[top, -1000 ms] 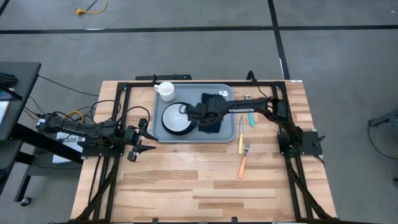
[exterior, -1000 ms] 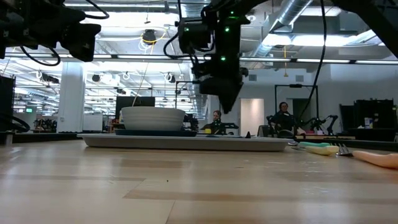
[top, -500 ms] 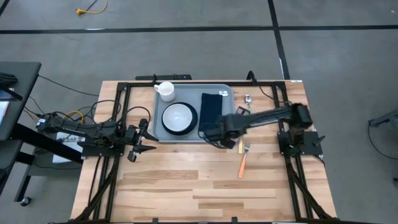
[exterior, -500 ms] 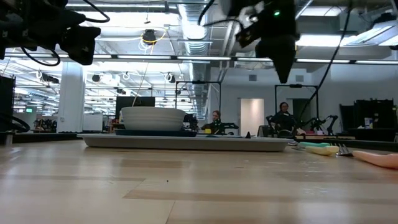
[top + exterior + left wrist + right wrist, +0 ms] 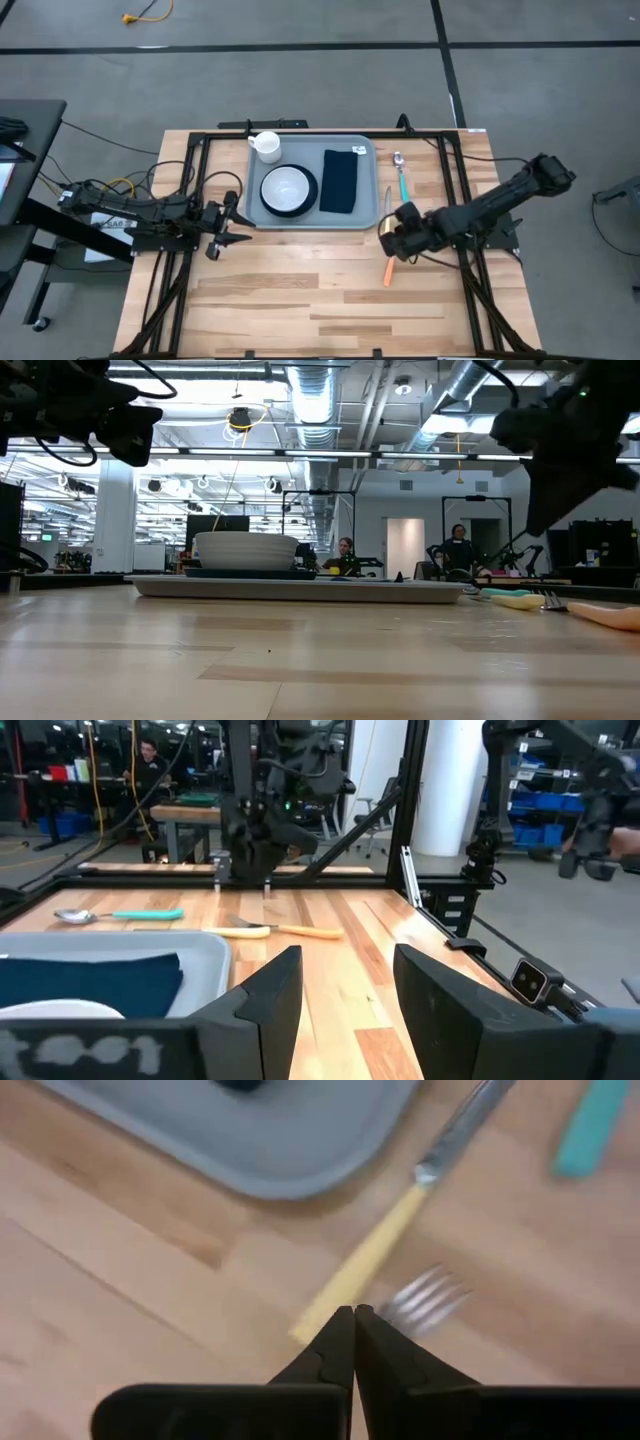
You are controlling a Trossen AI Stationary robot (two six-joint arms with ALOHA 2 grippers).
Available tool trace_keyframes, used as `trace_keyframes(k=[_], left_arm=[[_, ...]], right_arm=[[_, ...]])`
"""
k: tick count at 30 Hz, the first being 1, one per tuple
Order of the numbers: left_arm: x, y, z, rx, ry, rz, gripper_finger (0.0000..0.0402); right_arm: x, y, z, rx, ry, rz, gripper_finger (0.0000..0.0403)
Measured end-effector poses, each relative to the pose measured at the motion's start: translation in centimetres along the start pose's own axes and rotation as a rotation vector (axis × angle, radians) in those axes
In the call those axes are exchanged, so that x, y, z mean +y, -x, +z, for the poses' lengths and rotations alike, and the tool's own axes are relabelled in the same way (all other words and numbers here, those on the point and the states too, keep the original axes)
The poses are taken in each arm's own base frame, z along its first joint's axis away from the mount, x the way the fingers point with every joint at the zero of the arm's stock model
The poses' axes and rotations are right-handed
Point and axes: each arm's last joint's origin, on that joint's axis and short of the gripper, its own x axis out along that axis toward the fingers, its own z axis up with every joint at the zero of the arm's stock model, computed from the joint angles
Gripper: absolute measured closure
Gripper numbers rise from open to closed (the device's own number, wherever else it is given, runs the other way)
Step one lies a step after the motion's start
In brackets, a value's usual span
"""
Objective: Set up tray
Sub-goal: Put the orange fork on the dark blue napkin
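The light grey-blue tray [image 5: 370, 215] lies on the wooden table and holds a white cup [image 5: 266, 145], a white bowl [image 5: 288, 188] and a flat navy napkin [image 5: 339, 181]. Right of the tray lie a yellow-handled knife [image 5: 365, 1265], a teal-handled spoon [image 5: 402, 178] and an orange-handled fork [image 5: 389, 268]. My right gripper [image 5: 353, 1325] is shut, slants down and hangs above the knife's handle end and the fork's tines [image 5: 425, 1300]. My left gripper [image 5: 226, 226] waits open at the table's left, level, left of the tray.
Black frame rails run along the table's left, right and far edges [image 5: 300, 126]. Bare wood [image 5: 300, 300] fills the near half of the table. People sit in the room beyond the table in the low view.
My right gripper has swung from above the napkin on the tray toward the table's right and near edges, over the knife and fork, rolling its wrist as it went. The napkin stays flat on the tray.
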Motion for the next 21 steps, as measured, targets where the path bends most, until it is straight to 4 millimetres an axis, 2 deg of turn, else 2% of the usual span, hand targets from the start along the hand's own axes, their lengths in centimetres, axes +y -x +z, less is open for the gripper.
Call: trace_keyframes(k=[2,6,21], left_arm=[[0.0,0.0,0.1,-0.013,-0.004,0.001,0.0254],[0.0,0.0,0.2,-0.021,-0.035,0.004,0.0254],[0.0,0.0,0.3,-0.036,-0.073,0.024,0.0254]], right_arm=[[0.0,-0.5,-0.6,-0.001,-0.066,0.062,0.0394],[0.8,-0.6,-1.2,0.038,-0.072,0.136,0.0365],[2.0,-3.6,-3.1,0.278,-0.204,0.043,0.0228]])
